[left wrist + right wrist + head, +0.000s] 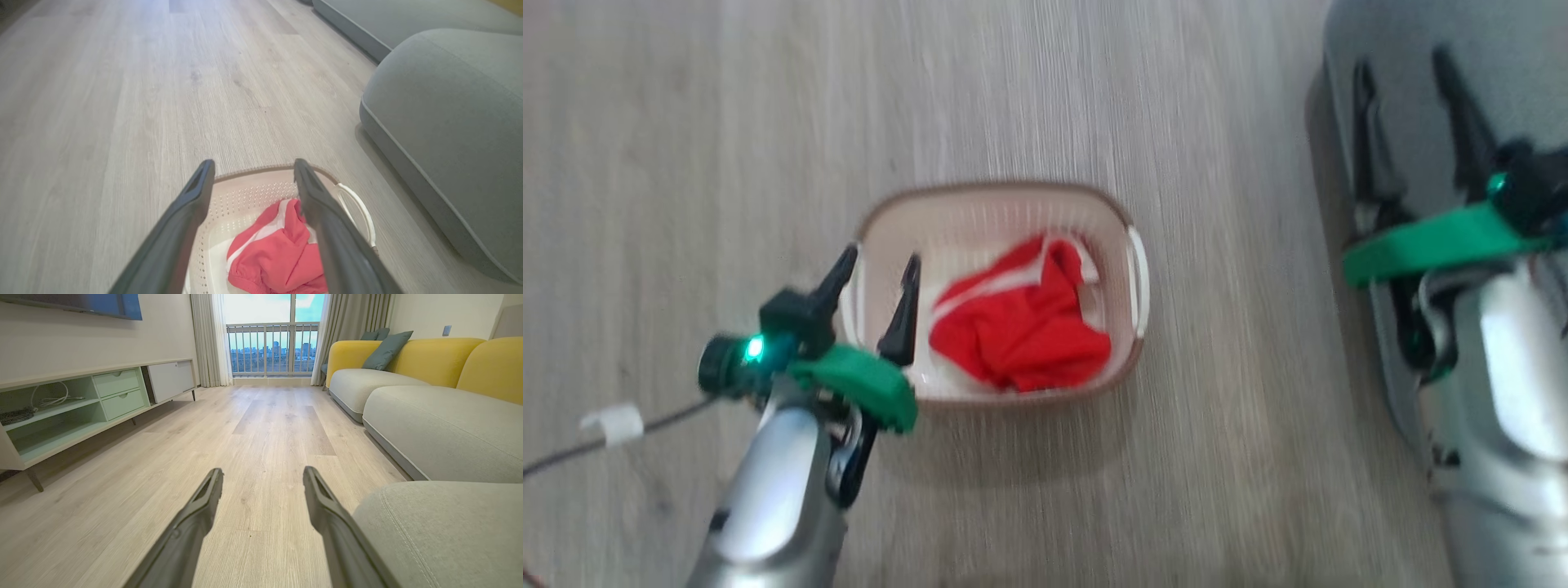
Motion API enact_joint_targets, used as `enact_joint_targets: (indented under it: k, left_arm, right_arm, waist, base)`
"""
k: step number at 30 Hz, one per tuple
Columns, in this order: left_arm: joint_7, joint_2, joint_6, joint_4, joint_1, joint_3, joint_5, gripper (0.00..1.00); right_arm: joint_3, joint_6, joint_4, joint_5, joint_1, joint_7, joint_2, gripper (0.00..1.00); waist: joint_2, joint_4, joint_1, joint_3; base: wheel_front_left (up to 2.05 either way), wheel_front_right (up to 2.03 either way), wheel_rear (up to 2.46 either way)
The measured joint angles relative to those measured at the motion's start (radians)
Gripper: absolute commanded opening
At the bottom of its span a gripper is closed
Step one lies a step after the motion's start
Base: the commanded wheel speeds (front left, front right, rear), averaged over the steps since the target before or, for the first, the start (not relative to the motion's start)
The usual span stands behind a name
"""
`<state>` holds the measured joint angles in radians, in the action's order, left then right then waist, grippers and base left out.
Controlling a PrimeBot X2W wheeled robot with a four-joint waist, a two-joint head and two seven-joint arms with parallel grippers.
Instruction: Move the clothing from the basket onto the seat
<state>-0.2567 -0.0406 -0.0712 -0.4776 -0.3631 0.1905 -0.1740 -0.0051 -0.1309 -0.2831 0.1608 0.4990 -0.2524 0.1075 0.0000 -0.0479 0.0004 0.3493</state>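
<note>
On the head view I see the small oval cream plastic basket with the brown rim (996, 189) standing on the pale wood-look plank floor (1094, 98). The bright red soft garment with white piping (1021, 327) lies crumpled inside it, towards its right half. My left gripper (882, 255) has its two dark fingers spread wide: one is over the basket's left rim, the other over the inside, just beside the garment. The blur keeps me from telling whether a tip touches anything. My right gripper (1401, 61) is also spread wide, over the edge of the large grey-green upholstered seat (1527, 65), well apart from the basket. A thin dark cable with a white tag (613, 423) runs along the floor at the lower left

On the left wrist view the left gripper (254, 163) frames the basket (245, 196), with the red garment (278, 257) showing between the open fingers and partly behind the right one. The seat (449, 102) is to the right, near the basket but apart from it

On the right wrist view the right gripper (263, 470) is wide open above the floor, its right finger just beside the seat's rounded corner (441, 531)
</note>
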Motion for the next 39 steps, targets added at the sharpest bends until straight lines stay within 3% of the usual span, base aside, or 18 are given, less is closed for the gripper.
enact_joint_targets:
  k: [7,20,29,39]
  left_arm:
    - [0.0,0.002,-0.015,-0.136,-0.189,0.052,0.041,1.0]
    - [0.0,-0.012,-0.049,-0.429,-0.497,0.162,0.128,1.0]
    - [0.02,-0.055,-0.058,-0.672,-0.65,0.259,0.164,1.0]
    - [0.12,-0.066,-0.058,-0.787,-0.729,0.428,0.156,1.0]
  right_arm:
    - [0.001,0.0,0.06,-0.012,0.129,0.0,-0.009,1.0]
    - [0.015,0.0,0.129,-0.011,0.231,-0.003,-0.039,1.0]
    - [0.046,0.0,0.186,0.032,0.274,-0.003,-0.043,1.0]
    - [0.053,0.0,0.205,0.071,0.277,-0.003,-0.044,1.0]
  waist:
    - [0.0,-0.035,0.0,0.207]
    - [0.0,-0.138,-0.0001,0.455]
    - [0.0,-0.226,-0.0003,0.573]
    - [0.0,-0.294,-0.0003,0.646]
  base:
    - [0.0,0.0,0.0]
    - [0.0,0.0,0.0]
    - [0.0,0.0,0.0]
    - [0.0,0.0,0.0]
